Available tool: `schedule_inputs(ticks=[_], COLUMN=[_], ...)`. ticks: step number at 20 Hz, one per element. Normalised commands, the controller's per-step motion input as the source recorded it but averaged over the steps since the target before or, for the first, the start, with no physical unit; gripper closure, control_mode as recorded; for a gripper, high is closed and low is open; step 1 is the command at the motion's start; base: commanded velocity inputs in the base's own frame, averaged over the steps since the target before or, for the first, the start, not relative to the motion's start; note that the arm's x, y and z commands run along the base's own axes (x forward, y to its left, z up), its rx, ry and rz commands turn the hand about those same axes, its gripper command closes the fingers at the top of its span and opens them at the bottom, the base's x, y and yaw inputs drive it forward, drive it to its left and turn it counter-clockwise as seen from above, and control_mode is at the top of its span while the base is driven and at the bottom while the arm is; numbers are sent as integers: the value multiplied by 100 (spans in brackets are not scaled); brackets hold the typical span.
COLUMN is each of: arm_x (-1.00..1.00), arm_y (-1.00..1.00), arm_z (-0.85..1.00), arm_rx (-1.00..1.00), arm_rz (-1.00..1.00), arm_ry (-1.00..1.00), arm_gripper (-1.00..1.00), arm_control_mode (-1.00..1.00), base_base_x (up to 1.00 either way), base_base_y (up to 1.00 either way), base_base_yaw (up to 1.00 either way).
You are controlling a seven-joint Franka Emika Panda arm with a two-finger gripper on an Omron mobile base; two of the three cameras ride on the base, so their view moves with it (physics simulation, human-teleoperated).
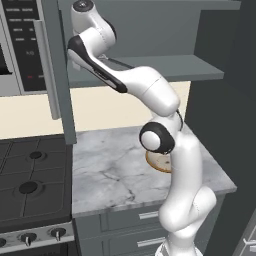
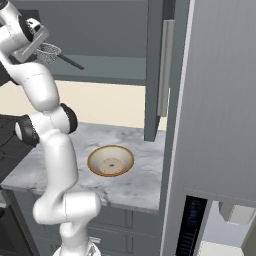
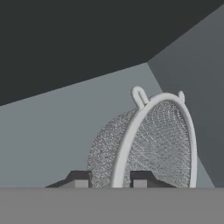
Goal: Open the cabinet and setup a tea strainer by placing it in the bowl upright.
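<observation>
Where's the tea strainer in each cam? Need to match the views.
Left base view: I can't make it out; the arm reaches up into the open cabinet.
Right base view: tea strainer upper left, above the cabinet shelf, at the gripper, dark handle pointing right.
Hand view: lower centre right, mesh basket and rim rising between the fingertips.
Shared landmark: the grey cabinet shelf, seen in all three.

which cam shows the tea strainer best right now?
Hand view: the tea strainer sits close up, mesh basket and pale rim clear, the rim running down between the gripper tips. Right base view shows it small on the open cabinet shelf, dark handle sticking out. In the left base view I can't make it out.
</observation>
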Motion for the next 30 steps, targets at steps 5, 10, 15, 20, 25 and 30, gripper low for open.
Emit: schedule_inputs(ticks=[5, 10, 15, 20, 25, 30], arm_x=[0, -5, -39, -78, -92, -100], arm_y=[-2, -39, -67, -51, -38, -41], arm_z=[-2, -1, 0, 0, -7, -9], arm_rx=[-3, -2, 0, 0, 0, 0], arm_rz=[0, 0, 0, 0, 0, 0], arm_ry=[0, -1, -10, -14, -11, -13], arm_gripper=[100, 100, 100, 100, 100, 100], arm_control_mode=[-100, -100, -100, -100, -100, -100], base_base_x=[0, 0, 0, 0, 0, 0], base_base_y=[0, 0, 0, 0, 0, 0], base_base_yaw=[0, 0, 0, 0, 0, 0])
